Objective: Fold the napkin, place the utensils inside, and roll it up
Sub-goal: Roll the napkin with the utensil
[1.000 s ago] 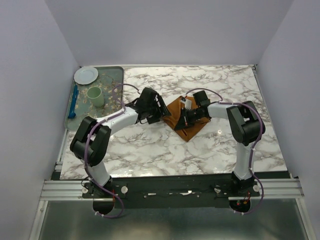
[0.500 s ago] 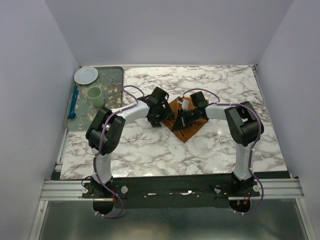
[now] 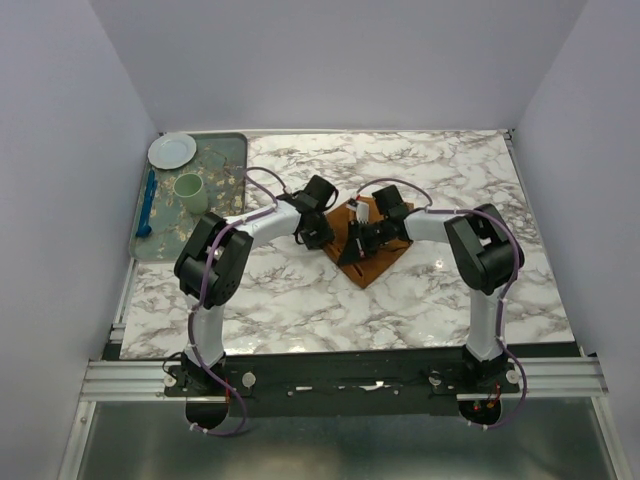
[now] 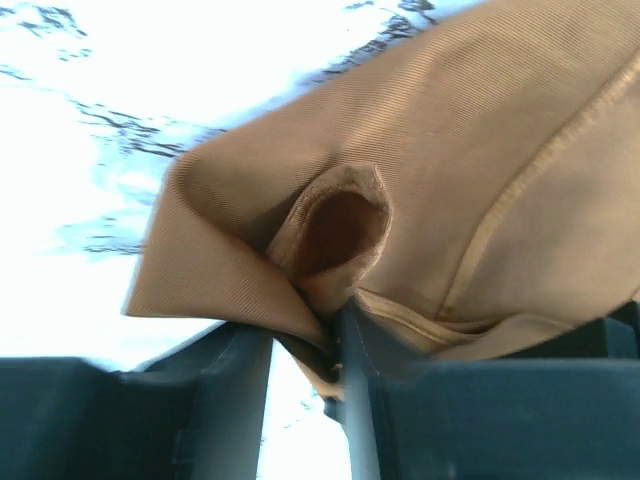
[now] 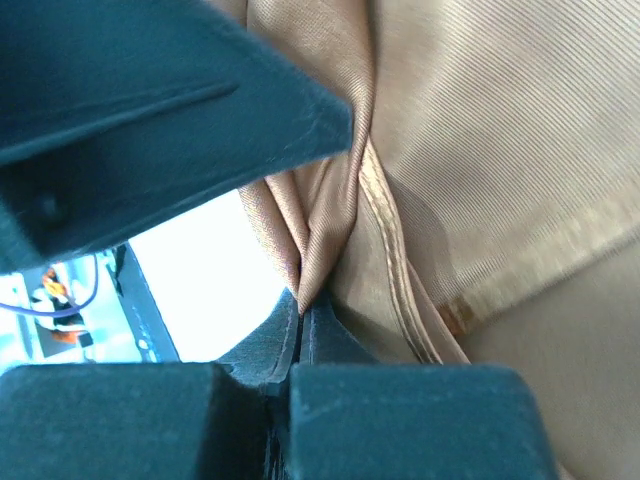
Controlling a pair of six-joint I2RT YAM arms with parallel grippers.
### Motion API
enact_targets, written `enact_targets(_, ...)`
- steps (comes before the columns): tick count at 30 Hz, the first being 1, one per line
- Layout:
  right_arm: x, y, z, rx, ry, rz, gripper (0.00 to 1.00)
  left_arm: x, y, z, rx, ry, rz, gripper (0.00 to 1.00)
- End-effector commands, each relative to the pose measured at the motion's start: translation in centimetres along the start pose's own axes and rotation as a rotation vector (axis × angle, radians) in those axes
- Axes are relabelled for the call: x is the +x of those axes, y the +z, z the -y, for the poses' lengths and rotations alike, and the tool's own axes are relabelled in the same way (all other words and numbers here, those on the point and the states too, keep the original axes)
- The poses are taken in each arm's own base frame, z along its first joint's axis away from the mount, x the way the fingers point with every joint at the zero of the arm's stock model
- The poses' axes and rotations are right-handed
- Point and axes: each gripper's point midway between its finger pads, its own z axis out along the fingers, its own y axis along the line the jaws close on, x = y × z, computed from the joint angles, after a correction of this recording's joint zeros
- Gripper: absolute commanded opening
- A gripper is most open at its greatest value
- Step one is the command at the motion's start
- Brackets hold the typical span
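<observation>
Napkin (image 3: 368, 266) sits mid-counter (image 3: 300, 300), a little far of centre, as a compact diamond with one point toward the near edge. It looks already doubled: the wrist views show stacked layers and a hemmed edge (image 4: 520, 200). So the fold is probably done or nearly done. No tight roll is visible.

Fork not seen in any view. It may be under the cloth or the arms, cannot tell, so placing it inside can't be confirmed. Rolling looks like what's left, plus fork placement if that isn't done.

Left hand (image 3: 319, 236) is at the napkin's left corner. In its wrist view, the left hand (image 4: 300, 345) has its jaws drawn in narrow on a bunched corner of napkin (image 4: 480, 140). The cloth puckers into a small loop just above the fingers (image 4: 235, 360), with a sliver of bright counter showing lower in the gap.

Right hand (image 3: 363, 238) is over the middle of the cloth, reaching in from the right. In its wrist view, the right hand (image 5: 300, 318) is closed tight. The jaws meet on a thin pleat of napkin (image 5: 480, 130) that rises straight out of the tips.

Both hands have cloth and are near each other on the left half of the napkin.

Far-left tray (image 3: 232, 150) holds a plate (image 3: 172, 150), a cup (image 3: 190, 192) and a blue utensil (image 3: 148, 205), all well apart from the napkin.
</observation>
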Motion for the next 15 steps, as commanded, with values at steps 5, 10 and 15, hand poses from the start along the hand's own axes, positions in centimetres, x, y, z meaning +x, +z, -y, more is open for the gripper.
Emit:
enact_targets(5,1.4,1.4,0.2,0.066,-0.126,-0.042,0.05,-0.6,-0.5,-3.5,-0.094,0.121,0.041,0.00)
enact_targets(10,1.8,0.9,0.1,0.172,-0.159,-0.037,0.25,0.8,-1.4,-4.2,-0.116,0.095,-0.026,0.00)
enact_targets(15,1.8,-0.2,-0.9,0.326,-0.216,0.010,0.45,3.5,-1.5,-4.3,-0.093,-0.017,-0.137,0.00)
